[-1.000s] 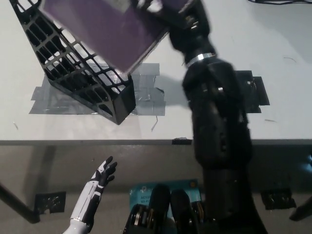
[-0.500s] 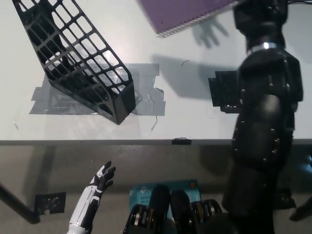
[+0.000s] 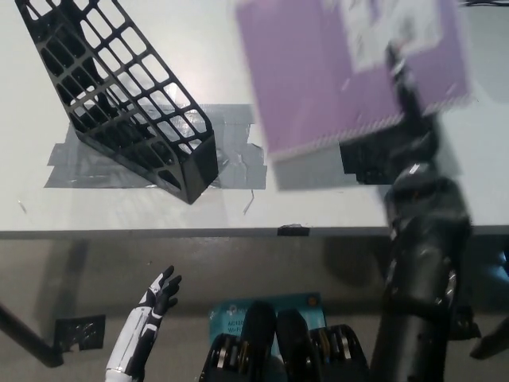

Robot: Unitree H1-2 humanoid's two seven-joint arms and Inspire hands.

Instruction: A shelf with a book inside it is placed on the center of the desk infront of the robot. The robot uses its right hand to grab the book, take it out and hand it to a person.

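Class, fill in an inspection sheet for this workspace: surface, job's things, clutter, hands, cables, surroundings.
Surface: white desk, grey tape patches under the shelf.
Job's things: black mesh shelf tilted on the tape, no book in it; purple book held up over the desk, blurred.
Clutter: black patch on the desk, partly hidden by the book.
Hands: right hand shut on the book; left hand open, resting below the desk edge.
Cables: a dark one at the top right corner.
Surroundings: floor below the desk; no person seen.
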